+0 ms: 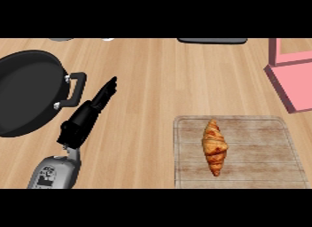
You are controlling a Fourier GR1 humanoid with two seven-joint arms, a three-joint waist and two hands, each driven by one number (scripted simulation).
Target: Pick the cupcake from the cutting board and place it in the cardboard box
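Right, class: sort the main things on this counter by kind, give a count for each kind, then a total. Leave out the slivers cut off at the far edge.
Pastry: 1, croissant
Boards: 1, cutting board
Pans: 1, black pan
Boxes: 1, pink box
Robot hand: 1, left robot hand
Total: 5

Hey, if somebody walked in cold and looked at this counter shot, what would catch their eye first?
Probably the golden-brown croissant lying lengthwise on the pale wooden cutting board at lower right; no cupcake shows there. Next, the large round black pan at the left edge, its handle facing the robot's black left hand, whose straight fingers point up the counter beside it. A pink box sits at the right edge.
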